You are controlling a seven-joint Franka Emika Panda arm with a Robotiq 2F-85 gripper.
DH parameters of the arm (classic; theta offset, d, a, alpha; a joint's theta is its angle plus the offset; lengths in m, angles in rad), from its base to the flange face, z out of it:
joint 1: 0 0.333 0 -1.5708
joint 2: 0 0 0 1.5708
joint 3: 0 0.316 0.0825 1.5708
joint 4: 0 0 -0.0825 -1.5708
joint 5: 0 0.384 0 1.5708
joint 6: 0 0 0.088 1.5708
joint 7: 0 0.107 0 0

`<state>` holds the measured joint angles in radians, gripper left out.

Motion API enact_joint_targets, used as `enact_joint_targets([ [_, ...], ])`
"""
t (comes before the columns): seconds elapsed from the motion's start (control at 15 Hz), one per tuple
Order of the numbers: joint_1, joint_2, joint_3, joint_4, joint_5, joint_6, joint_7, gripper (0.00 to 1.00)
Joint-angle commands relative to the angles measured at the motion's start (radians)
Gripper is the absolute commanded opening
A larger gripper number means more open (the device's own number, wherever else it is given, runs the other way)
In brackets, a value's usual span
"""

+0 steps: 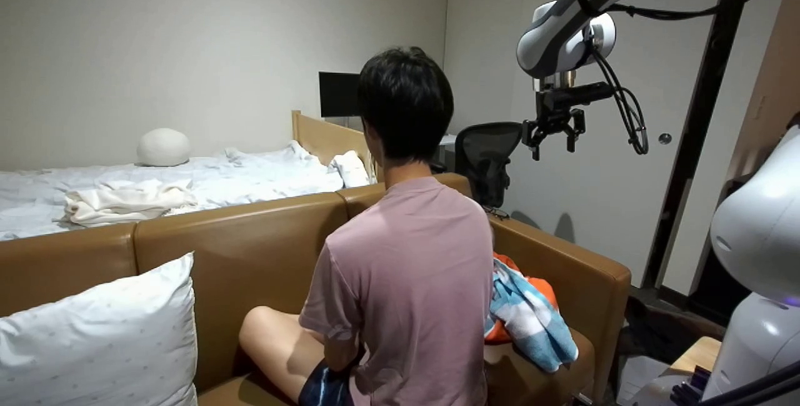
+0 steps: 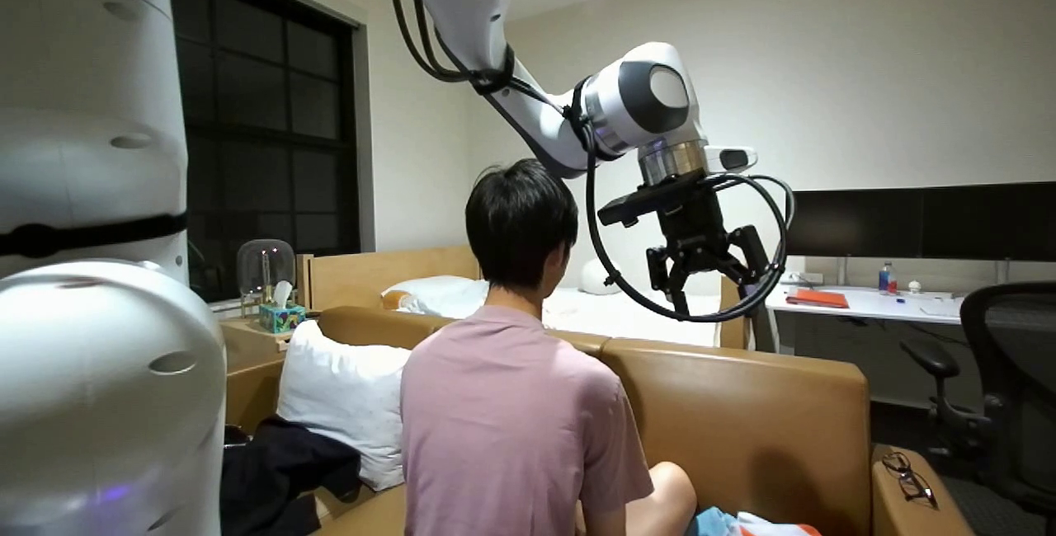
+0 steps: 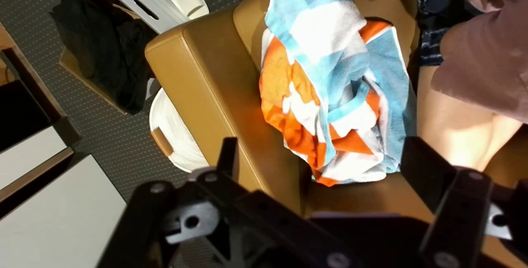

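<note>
Hovering empty above the towel (image 3: 330, 86)

Your gripper (image 1: 554, 148) is hanging over the armrest (image 3: 206, 70) side of the sofa (image 1: 250, 250), its fingers (image 3: 228, 156) standing wide apart and gripping nothing. The towel is lying below, well apart from them, on the seat (image 3: 363, 198); in the wrist view it is showing across the gap between the fingers and reaching past them toward the top. It is lying crumpled, so you are getting no clean long axis: its longer stretch is running roughly top to bottom of that view, across the line joining the fingers. The armrest is flanking it on one side and the leg (image 3: 445, 119) of the person (image 1: 412, 281) is resting close on the other, nearer to the towel than your gripper.

As for writing, you are finding nothing legible: the bottle (image 2: 887, 279) on the desk (image 2: 899, 309) is appearing too small, the box (image 3: 152, 2) past the armrest is showing no readable lettering, and the arm (image 2: 474, 8) is presenting no clear brand mark.
</note>
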<state>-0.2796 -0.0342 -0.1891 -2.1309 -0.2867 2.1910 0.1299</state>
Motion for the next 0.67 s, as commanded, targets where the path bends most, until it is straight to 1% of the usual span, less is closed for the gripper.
enact_joint_targets([
  [0.0,0.016,0.001,-0.016,0.003,0.000,-0.003,-0.001,1.00],
  [0.4,0.020,0.001,-0.019,0.003,0.000,-0.003,-0.001,1.00],
  [0.6,0.032,0.069,-0.012,0.072,0.017,0.011,0.018,1.00],
])
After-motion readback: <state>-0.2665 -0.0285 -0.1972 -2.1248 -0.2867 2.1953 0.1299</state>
